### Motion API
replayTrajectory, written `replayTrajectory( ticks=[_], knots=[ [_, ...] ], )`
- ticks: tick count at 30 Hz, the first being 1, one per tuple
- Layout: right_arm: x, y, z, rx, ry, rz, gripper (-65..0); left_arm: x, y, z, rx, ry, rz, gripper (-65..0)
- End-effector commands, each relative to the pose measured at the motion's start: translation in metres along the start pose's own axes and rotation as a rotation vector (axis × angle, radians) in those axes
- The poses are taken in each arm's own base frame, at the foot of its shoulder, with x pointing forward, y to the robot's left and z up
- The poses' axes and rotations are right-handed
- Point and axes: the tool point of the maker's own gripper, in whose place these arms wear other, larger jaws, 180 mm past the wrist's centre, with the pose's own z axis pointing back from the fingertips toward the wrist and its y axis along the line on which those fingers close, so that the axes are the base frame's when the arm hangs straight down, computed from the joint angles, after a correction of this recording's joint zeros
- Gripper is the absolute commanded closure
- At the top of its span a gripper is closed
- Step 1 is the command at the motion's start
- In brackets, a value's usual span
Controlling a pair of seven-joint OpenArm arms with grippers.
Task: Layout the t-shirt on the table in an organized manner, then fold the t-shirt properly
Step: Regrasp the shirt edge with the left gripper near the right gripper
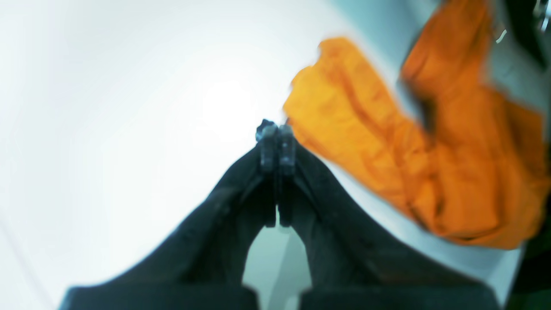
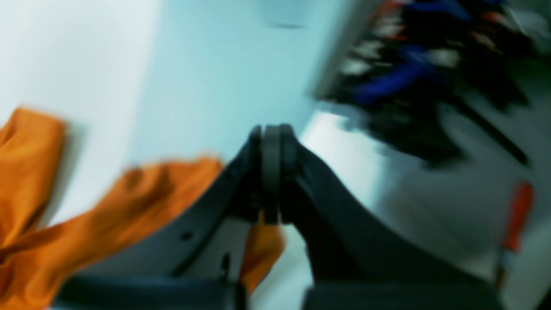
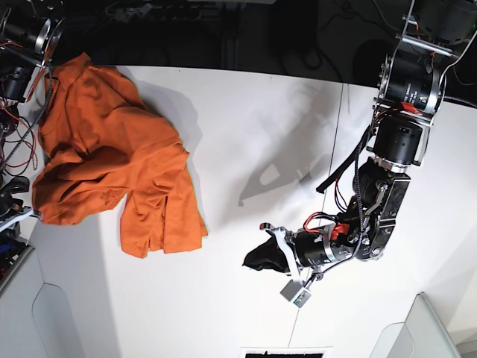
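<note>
T-shirt (image 1: 430, 142), left wrist view: we see it crumpled on the table (image 1: 107, 107), beside the left gripper (image 1: 276, 129), whose jaws are pressed together on nothing. Right wrist view: we see the right gripper (image 2: 272, 133) likewise closed, orange cloth beneath and beside it; any grip is unclear. Base view: we find the shirt bunched at the table's far left corner, well apart from the left gripper.

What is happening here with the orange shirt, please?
A two-armed robot is meant to lay out and fold the t-shirt, which lies crumpled at one end of the table. The left gripper is shut on nothing, over bare table apart from the shirt. The right gripper is shut too; orange cloth shows beside and behind it, but a grip is not clear. No folding is done.
</note>
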Motion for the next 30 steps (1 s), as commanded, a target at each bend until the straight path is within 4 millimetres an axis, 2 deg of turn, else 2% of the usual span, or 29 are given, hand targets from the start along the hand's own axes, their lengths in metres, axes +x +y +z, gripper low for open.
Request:
replayTrajectory(
  ticks=[1, 3, 6, 8, 12, 16, 18, 20, 21, 23, 25, 30],
  knots=[
    [0.025, -0.012, 0.005, -0.015, -0.059, -0.028, 0.0, 0.023, -0.006, 0.0, -0.026, -0.053, -0.014, 0.0],
    [0.017, -0.017, 0.008, -0.007, -0.024, -0.093, 0.0, 0.024, -0.014, -0.004, -0.051, -0.071, 0.01, -1.5],
    [0.005, -0.014, 0.009, 0.023, 0.019, -0.151, 0.0, 0.026, -0.031, -0.017, -0.087, -0.085, 0.019, -19.2],
    [-0.002, -0.006, 0.01, 0.062, 0.016, -0.162, 0.0, 0.028, -0.043, -0.03, -0.089, -0.089, -0.017, -27.3],
    [-0.023, 0.002, 0.015, 0.109, 0.04, -0.191, 0.0, 0.034, -0.06, -0.058, -0.028, -0.1, -0.161, -28.5],
    [-0.041, 0.014, 0.019, 0.162, 0.061, -0.183, 0.0, 0.025, -0.075, -0.079, 0.003, -0.059, -0.287, -28.6],
    [-0.046, 0.017, 0.02, 0.181, 0.071, -0.184, 0.0, 0.02, -0.077, -0.087, 0.043, -0.048, -0.354, -28.7],
    [-0.05, 0.019, 0.022, 0.19, 0.078, -0.191, 0.0, 0.014, -0.07, -0.092, 0.114, -0.033, -0.422, -31.2],
    [-0.051, 0.019, 0.022, 0.193, 0.079, -0.195, -2.4, 0.011, -0.064, -0.093, 0.151, -0.027, -0.444, -33.5],
    [-0.053, 0.021, 0.023, 0.204, 0.081, -0.21, -16.7, 0.007, -0.053, -0.095, 0.214, -0.033, -0.457, -37.6],
    [-0.054, 0.024, 0.024, 0.217, 0.079, -0.23, -24.9, 0.0, -0.045, -0.096, 0.239, -0.04, -0.447, -38.0],
    [-0.065, 0.038, 0.024, 0.243, 0.107, -0.255, -25.3, -0.012, -0.038, -0.098, 0.236, -0.066, -0.421, -38.0]
  ],
)
